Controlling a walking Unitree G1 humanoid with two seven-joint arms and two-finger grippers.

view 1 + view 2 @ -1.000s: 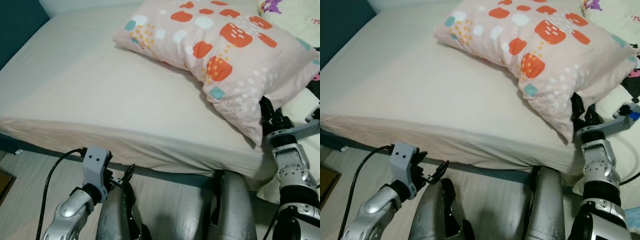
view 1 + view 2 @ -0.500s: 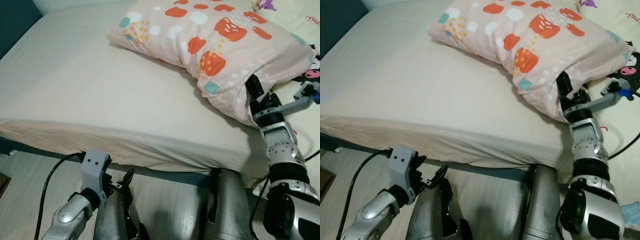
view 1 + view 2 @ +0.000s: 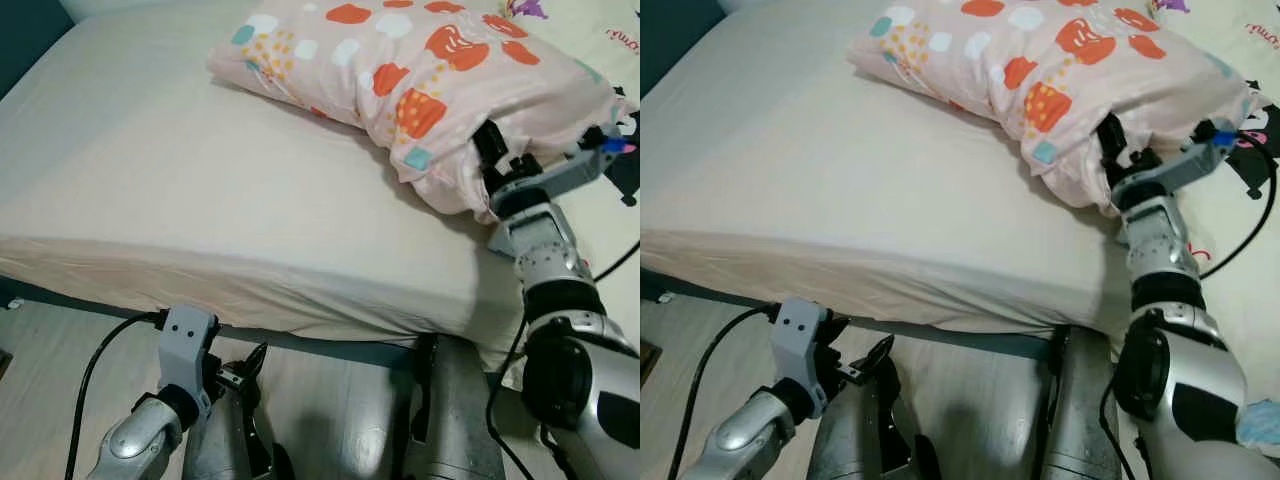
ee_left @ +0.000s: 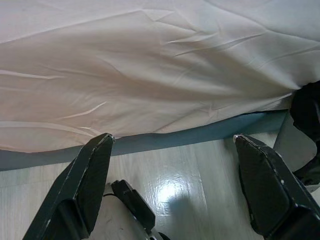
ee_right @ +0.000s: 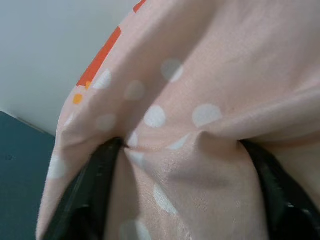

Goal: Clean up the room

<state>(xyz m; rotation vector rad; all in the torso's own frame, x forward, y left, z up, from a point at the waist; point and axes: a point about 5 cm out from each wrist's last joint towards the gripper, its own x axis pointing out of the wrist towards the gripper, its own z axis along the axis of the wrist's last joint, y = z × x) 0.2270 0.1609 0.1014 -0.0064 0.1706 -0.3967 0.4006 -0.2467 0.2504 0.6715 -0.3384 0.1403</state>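
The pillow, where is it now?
The pillow lies on the bed, toward its far right in the eye views, with the right gripper gripping its near corner.

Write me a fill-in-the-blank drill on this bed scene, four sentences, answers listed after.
1. The right pincer grips a corner of the ____.
2. The pillow lies on the ____.
3. The left pincer is ____, holding nothing.
4. The left pincer hangs low over the wooden ____, beside the bed.

Missing words: pillow; bed; open; floor
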